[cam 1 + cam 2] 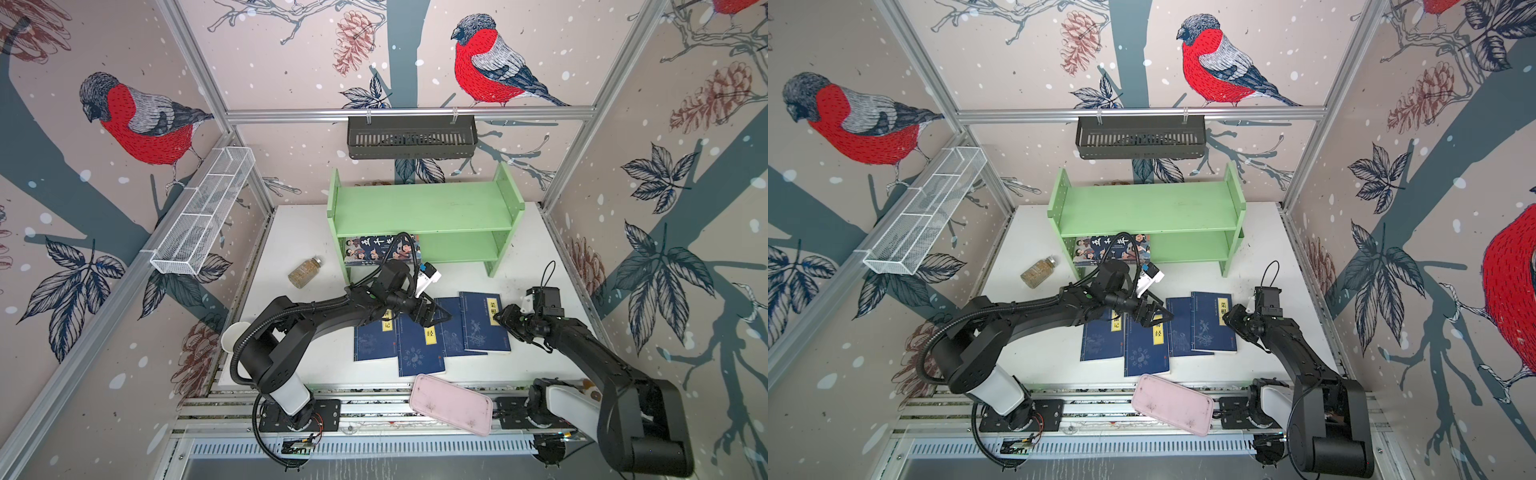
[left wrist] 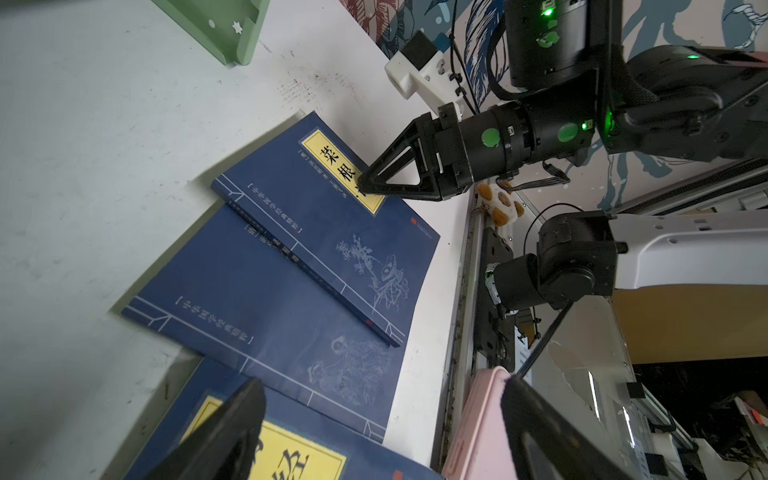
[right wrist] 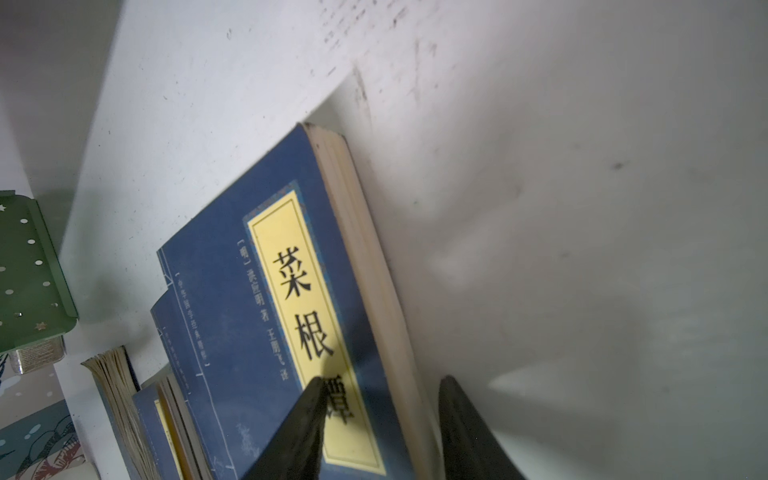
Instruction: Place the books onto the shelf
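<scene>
Bookshelving scene, front to back. Pink tray (image 1: 451, 409) lies nearest, across the front rail between the two arm bases. Behind it, on the white table (image 1: 528, 237), four navy books (image 1: 419, 353) lie flat in an overlapping row, covers up.

Left gripper (image 2: 382, 382) hovers over the middle of the row. Its fingers (image 2: 224, 436) stand wide apart and hold nothing.

Right gripper (image 3: 382, 380) meets the rightmost navy book (image 1: 484, 328) at its long page edge. One of its fingers (image 3: 299, 428) lies over the yellow title label and the other just outside the page edge, so the pair straddles that edge with a gap between. Whether they press on the book cannot be told. This book rests partly on its neighbour.

White cup (image 1: 231, 336) stands at the table's left edge, and a glass jar (image 1: 305, 272) lies on its side farther back.

Green shelf (image 1: 424, 212) stands at the rear of the table. The cartoon-cover book (image 1: 370, 249) sits at the left end of its lower tier, cover toward the camera.

Black basket (image 1: 411, 137) hangs on the back wall above the shelf, and the white mesh basket (image 1: 203, 212) hangs on the left wall.
</scene>
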Controlling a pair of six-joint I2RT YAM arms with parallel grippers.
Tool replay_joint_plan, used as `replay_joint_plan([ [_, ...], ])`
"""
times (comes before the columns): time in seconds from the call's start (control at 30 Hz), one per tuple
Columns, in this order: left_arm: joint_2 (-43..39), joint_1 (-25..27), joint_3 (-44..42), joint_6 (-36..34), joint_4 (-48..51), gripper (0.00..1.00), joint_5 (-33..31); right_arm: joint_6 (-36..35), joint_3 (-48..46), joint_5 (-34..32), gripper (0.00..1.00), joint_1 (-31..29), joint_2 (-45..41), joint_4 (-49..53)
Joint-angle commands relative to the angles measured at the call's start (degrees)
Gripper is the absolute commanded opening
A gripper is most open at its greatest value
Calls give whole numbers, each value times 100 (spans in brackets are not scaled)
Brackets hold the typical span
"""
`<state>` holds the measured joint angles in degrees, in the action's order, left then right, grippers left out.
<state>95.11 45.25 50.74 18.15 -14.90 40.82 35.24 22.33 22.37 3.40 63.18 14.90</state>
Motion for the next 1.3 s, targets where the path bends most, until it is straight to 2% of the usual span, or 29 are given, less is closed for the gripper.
replay_joint_plan([
  [0.0,285,89,69,389,-497,89,-265,-140,13,130,41,-12,-102,-145],
  [0.2,781,98,59,1076,-977,87,-216,-101,-14,425,38,-18,-229,-249],
  [0.33,907,131,343,1020,-770,87,-367,-118,-36,555,36,-32,-367,-220],
  [0.47,1077,240,584,841,-526,87,-458,-147,-62,531,43,-35,-483,-130],
  [0.57,1321,282,735,960,-347,86,-510,-197,-10,288,46,-39,-401,-7],
  [0.8,1609,385,899,1094,-408,86,-562,-62,-132,-2,49,-8,-269,-250],
  [1.27,2194,519,1359,877,-124,86,-448,-158,-305,913,48,126,593,-926],
])
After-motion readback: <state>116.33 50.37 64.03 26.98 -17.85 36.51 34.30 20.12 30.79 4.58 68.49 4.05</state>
